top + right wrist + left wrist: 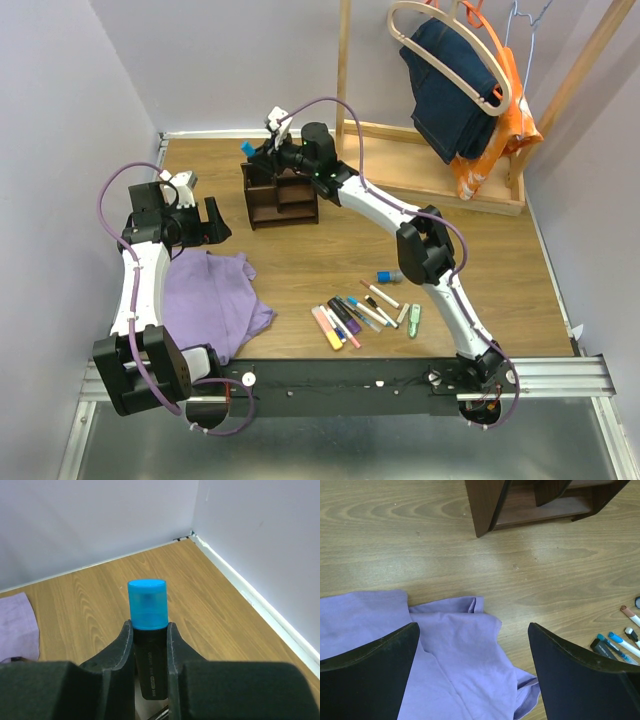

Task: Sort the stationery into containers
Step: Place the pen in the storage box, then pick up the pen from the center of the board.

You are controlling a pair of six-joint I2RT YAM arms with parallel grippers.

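Flanking the dark organiser (281,198): purple cloth (215,300) near-left, clothes-rack base (432,172) behind-right.

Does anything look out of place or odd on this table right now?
A crumpled purple cloth lies on the left of the wooden table, unrelated to stationery sorting. The loose pens and markers lie scattered near the front edge. Nothing looks spilled or damaged.

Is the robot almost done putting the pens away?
Not nearly. I can't see any pens in the brown organiser yet. The right jaws grip a blue-capped marker right beside the organiser. About ten pens lie on the table, and the left jaws hang open over the purple cloth.
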